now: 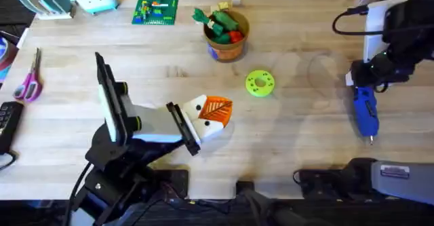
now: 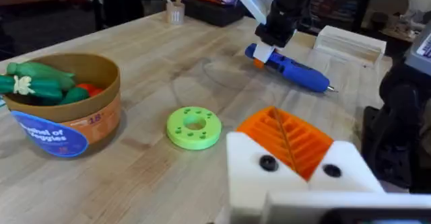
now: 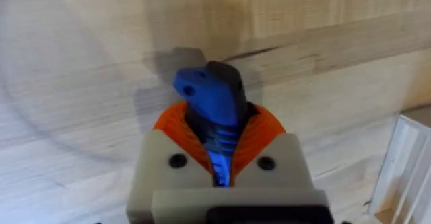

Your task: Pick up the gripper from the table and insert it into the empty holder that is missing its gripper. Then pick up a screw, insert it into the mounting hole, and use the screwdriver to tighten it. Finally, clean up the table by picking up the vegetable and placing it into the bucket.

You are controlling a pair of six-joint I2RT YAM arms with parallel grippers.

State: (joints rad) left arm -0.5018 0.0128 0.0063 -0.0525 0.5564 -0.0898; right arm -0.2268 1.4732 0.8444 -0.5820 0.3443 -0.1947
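Seen from overhead, the right gripper (image 1: 369,83) sits at about three o'clock on the table (image 1: 305,144), its white fingers with orange ribbed pads (image 3: 259,133) closed on the handle end of the screwdriver (image 1: 365,112). The blue tool is held above the wood, its thin metal tip pointing toward five o'clock. The right wrist view confirms the clamp, with the blue handle (image 3: 212,109) squeezed between the two pads. The left gripper (image 1: 211,116) rests near the centre of the table, toward six o'clock; its white fingers and orange ribbed pad (image 2: 289,138) look pressed together, though whether anything is caught between them is hard to judge from these angles. Just beyond it, toward one o'clock, lies a lime-green disc with holes (image 1: 260,82). The bucket (image 1: 227,39) stands at twelve o'clock, holding green and red toy vegetables (image 2: 37,83), well apart from both grippers. Purple-handled scissors (image 1: 28,82) lie at nine o'clock near the table's edge.
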